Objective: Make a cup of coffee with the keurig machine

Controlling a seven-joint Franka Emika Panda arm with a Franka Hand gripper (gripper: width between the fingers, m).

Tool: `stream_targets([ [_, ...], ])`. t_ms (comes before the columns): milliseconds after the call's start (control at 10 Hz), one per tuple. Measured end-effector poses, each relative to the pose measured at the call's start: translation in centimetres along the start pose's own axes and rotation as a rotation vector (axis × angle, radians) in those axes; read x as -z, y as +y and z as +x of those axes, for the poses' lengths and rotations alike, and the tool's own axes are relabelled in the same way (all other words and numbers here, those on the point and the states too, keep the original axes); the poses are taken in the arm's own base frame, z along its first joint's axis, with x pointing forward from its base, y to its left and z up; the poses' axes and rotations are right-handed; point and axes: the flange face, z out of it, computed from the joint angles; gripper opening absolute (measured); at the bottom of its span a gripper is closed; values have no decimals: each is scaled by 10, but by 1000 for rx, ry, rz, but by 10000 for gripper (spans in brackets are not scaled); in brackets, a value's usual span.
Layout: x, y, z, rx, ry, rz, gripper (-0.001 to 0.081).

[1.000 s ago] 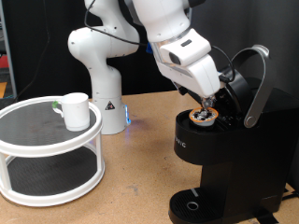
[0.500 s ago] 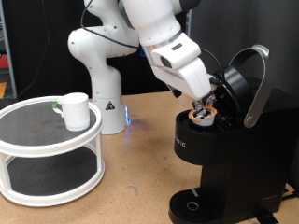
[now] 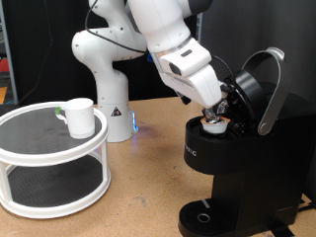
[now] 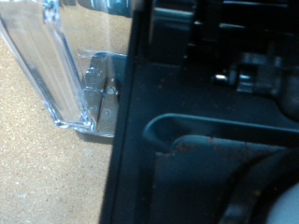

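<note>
The keurig machine stands at the exterior view's right with its lid hinged open. A small pod sits in the open chamber at its top. My gripper hangs just above the pod, angled down into the chamber; its fingers show below the hand, at the pod's top. The cup, white with a greenish handle, stands on a round stand at the exterior view's left, far from the gripper. The wrist view is filled by the machine's black body close up, and no fingers show.
The cup's white two-tier round stand takes up the exterior view's lower left. The arm's white base stands behind it. In the wrist view a clear plastic tank stands on the wooden table beside the machine.
The arm has shifted slightly towards the exterior view's left and the hand has sunk a little closer to the pod. The pod's brown top now shows less.
</note>
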Motion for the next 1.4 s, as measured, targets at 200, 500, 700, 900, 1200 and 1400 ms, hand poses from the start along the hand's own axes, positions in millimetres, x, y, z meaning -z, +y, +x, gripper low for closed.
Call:
stream_targets([
  [200, -3, -2, -1, 1, -2, 0, 803],
  [500, -3, -2, 3, -13, 53, -9, 803],
  [700, 3, -1, 6, -31, 107, -19, 803],
  [900, 15, 0, 7, -42, 134, -42, 803],
  [1200, 41, 8, 4, -63, 122, -84, 803],
  [1400, 60, 17, 0, -70, 104, -91, 803],
])
